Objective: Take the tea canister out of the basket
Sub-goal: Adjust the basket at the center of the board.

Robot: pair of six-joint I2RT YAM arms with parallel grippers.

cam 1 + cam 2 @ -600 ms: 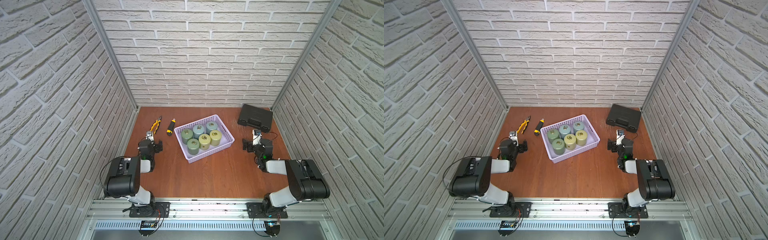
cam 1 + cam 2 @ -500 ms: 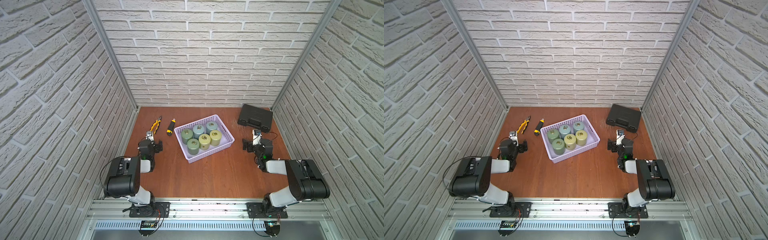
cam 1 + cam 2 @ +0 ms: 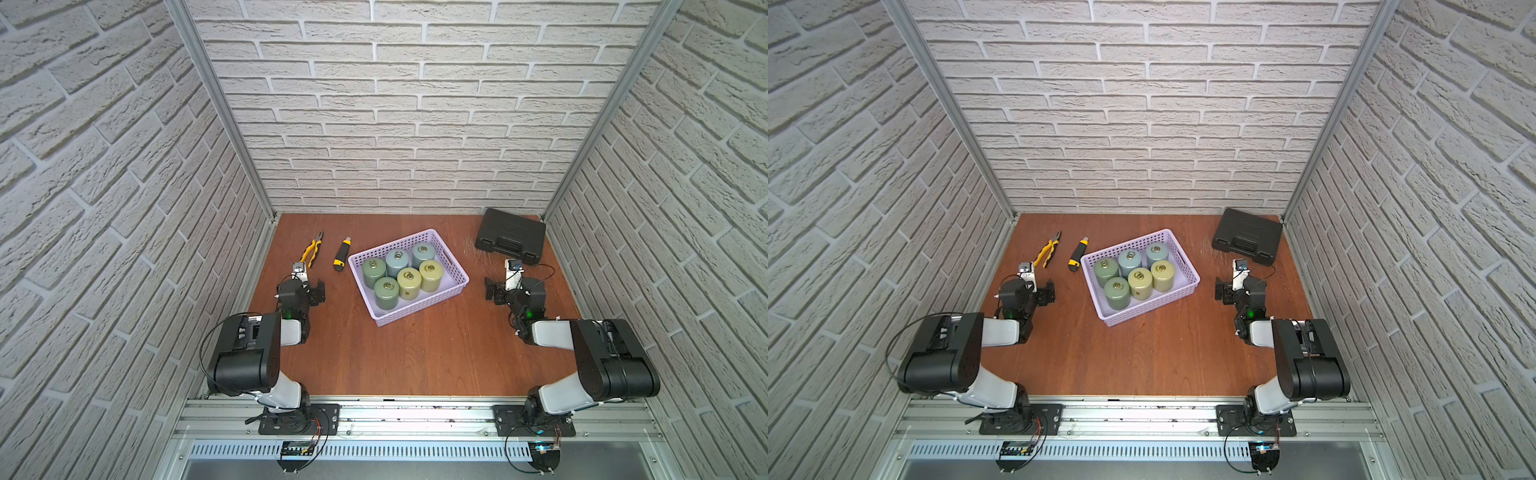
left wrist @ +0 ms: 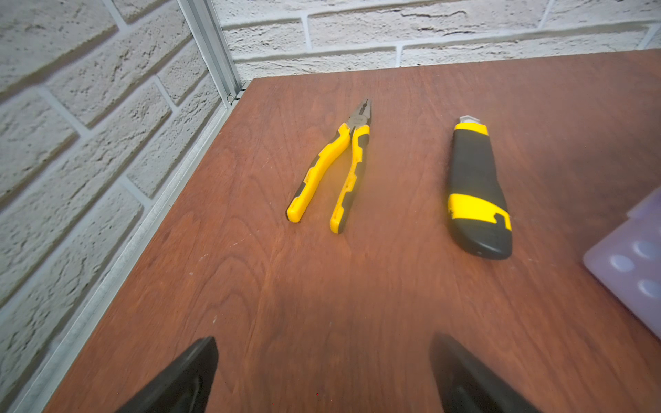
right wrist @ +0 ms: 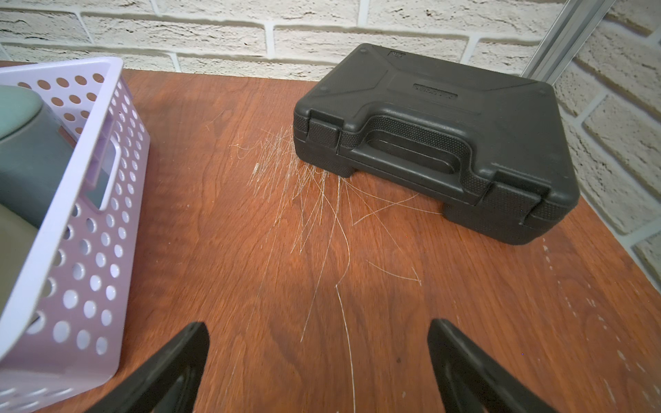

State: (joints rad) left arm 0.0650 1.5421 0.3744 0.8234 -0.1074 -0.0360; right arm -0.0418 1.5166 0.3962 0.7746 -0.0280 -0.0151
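The lavender basket [image 3: 420, 312] sits mid-table, angled, and appears in both top views [image 3: 1144, 316]. Several tea canisters stand upright in it in two rows, green [image 3: 386, 293], blue-grey [image 3: 397, 262] and yellow-green [image 3: 431, 275], each with a ring on its lid. My left gripper [image 3: 316, 291] hovers low over the table left of the basket, open and empty [image 4: 322, 341]. My right gripper [image 3: 493, 291] hovers low to the right of the basket, open with nothing between its fingers [image 5: 317, 323]. The right wrist view shows the basket's end wall [image 5: 89, 229] and two canisters [image 5: 28, 150] behind it.
Yellow-handled pliers [image 3: 311, 252] and a black and yellow utility knife [image 3: 341, 259] lie left of the basket, ahead of the left gripper [image 4: 477, 189]. A black hard case [image 3: 510, 237] lies at the back right. Brick walls close in three sides.
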